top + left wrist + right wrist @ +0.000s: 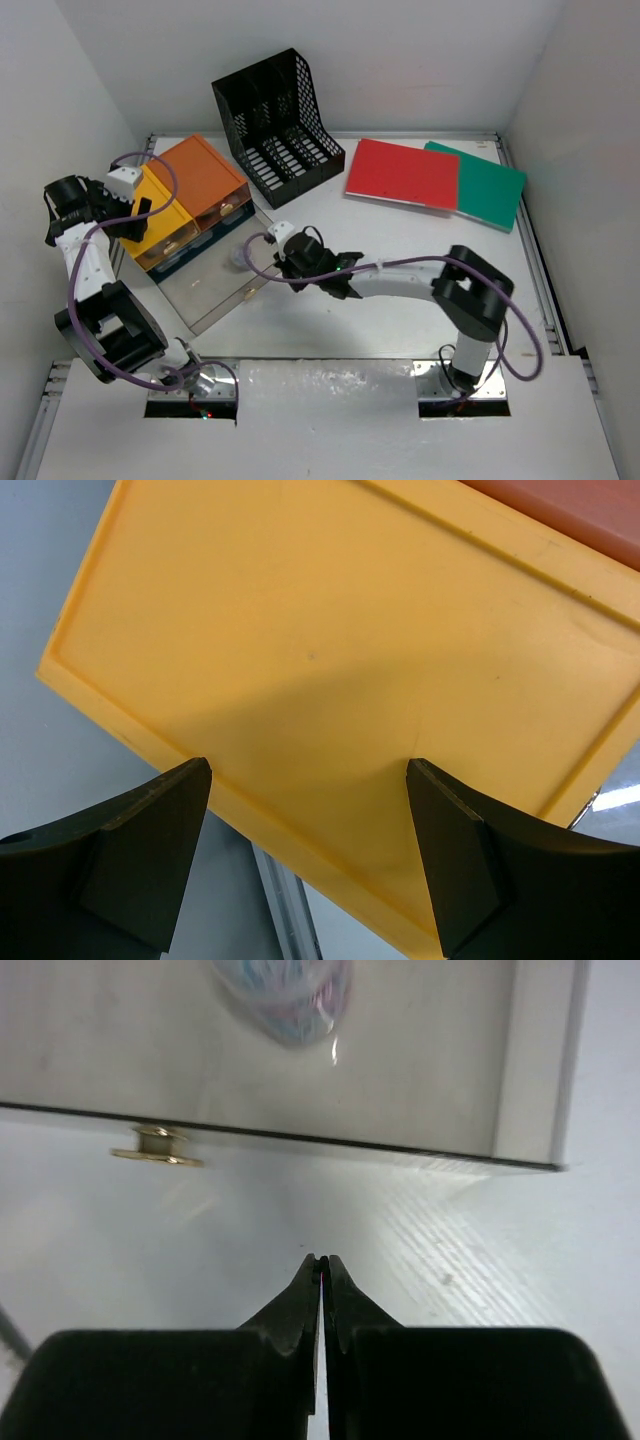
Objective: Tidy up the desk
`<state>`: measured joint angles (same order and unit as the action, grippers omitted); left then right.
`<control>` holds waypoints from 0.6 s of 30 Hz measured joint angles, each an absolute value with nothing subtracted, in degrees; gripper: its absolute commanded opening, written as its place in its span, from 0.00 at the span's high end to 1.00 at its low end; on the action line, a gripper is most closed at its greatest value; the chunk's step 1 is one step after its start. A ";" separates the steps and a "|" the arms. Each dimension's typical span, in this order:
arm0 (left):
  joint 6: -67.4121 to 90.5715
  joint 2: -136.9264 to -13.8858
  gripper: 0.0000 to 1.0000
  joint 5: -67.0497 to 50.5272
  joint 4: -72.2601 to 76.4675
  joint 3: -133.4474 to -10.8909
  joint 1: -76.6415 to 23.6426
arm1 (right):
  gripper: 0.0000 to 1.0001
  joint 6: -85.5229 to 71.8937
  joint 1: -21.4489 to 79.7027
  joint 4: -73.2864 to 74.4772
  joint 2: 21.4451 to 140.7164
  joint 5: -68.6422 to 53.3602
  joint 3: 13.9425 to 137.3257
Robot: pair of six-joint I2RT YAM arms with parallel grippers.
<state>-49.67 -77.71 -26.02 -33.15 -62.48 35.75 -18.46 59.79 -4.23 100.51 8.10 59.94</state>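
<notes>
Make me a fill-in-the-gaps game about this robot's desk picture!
The file rack is coloured ____. The folder beside the red folder is ____. The right gripper has its jaws ____. The left gripper has its jaws ____.
Missing words: black; green; shut; open.

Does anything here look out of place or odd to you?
Yes: the clear drawer sticks far out of the yellow-orange box, open across the desk. The red folder and green folder lie flat beside the black rack, not in it.
</notes>
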 measured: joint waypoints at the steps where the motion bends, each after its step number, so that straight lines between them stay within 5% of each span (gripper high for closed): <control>1: -49.67 -77.73 0.22 -26.04 -33.12 -62.50 35.75 | 1.00 -19.40 59.79 -4.71 103.22 7.60 59.92; 18: -52.05 -78.11 0.22 -26.68 -32.60 -62.52 35.77 | 1.00 -22.31 60.40 -33.56 132.64 11.27 78.61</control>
